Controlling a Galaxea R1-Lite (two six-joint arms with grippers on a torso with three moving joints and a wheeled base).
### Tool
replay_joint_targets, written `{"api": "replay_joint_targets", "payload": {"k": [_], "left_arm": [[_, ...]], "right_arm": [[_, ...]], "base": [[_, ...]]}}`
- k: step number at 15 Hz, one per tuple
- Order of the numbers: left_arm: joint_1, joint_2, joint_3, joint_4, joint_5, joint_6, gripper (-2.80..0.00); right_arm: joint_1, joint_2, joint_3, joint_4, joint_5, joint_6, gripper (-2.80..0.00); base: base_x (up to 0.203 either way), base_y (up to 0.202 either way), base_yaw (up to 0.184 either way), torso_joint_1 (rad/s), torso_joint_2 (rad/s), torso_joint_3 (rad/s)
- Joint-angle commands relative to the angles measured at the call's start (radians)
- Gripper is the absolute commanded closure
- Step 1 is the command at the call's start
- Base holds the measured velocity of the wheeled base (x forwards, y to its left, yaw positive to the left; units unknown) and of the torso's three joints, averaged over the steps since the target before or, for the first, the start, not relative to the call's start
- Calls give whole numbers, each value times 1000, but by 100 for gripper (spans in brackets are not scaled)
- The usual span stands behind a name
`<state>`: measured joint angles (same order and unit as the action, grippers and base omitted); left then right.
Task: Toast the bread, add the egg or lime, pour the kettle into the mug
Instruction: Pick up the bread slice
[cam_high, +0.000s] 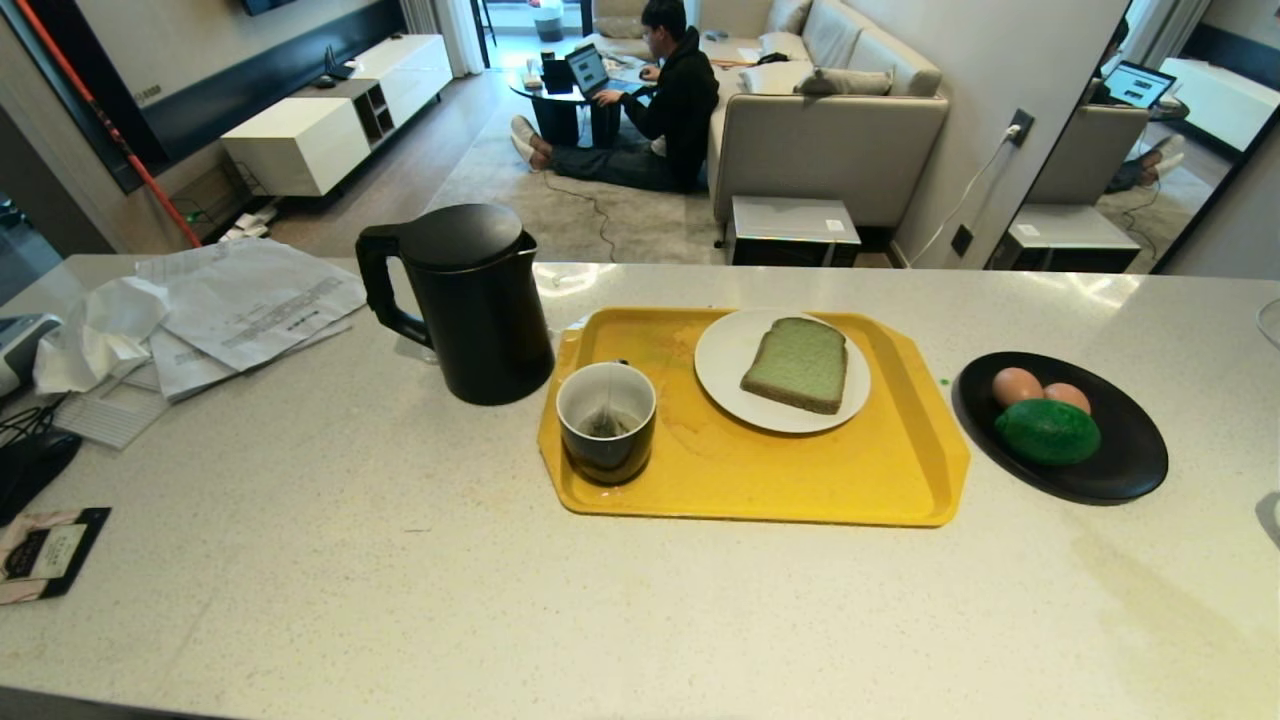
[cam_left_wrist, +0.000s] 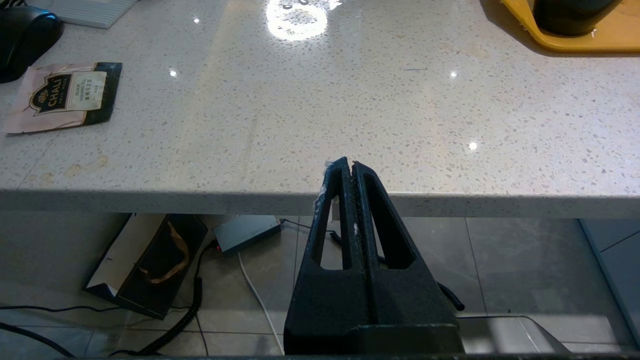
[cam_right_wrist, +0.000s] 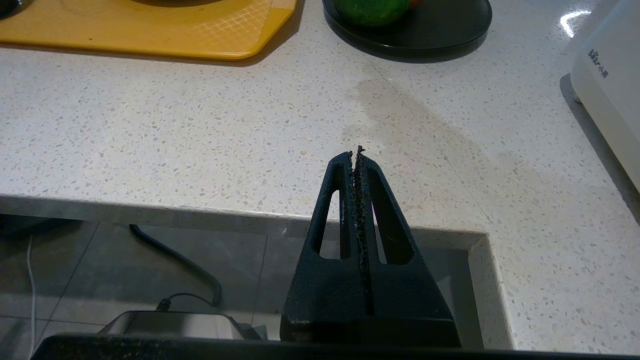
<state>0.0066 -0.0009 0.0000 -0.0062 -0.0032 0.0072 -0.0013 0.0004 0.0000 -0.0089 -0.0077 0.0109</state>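
Note:
A pale green bread (cam_high: 797, 365) slice lies on a white plate (cam_high: 722, 360) on the yellow tray (cam_high: 760, 470). The dark mug (cam_high: 606, 455), with a tea bag inside, stands at the tray's left end. Just left of the tray stands the black kettle (cam_high: 470, 300), lid shut and handle pointing left. To the tray's right, a black plate (cam_high: 1125, 470) carries the lime (cam_high: 1047, 432) and two pinkish-brown eggs (cam_high: 1016, 385). My left gripper (cam_left_wrist: 348, 164) and right gripper (cam_right_wrist: 356, 154) hang shut and empty at the counter's near edge, outside the head view.
Papers and tissue (cam_high: 230, 310), a dark mouse (cam_high: 35, 465) and a tea packet (cam_high: 45, 550) lie on the counter's left side. A white appliance (cam_right_wrist: 610, 90) stands at the far right. Beyond the counter a person sits on the floor at a laptop.

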Motion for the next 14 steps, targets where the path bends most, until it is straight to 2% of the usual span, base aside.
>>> {"api": "replay_joint_targets", "payload": {"k": [1, 14], "left_arm": [[1, -1, 0, -1, 0, 0, 0], [1, -1, 0, -1, 0, 0, 0]], "right_arm": [[0, 0, 2, 0, 0, 0, 0], [0, 0, 2, 0, 0, 0, 0]], "base": [[0, 0, 0, 0, 0, 0], [0, 0, 0, 0, 0, 0]]}}
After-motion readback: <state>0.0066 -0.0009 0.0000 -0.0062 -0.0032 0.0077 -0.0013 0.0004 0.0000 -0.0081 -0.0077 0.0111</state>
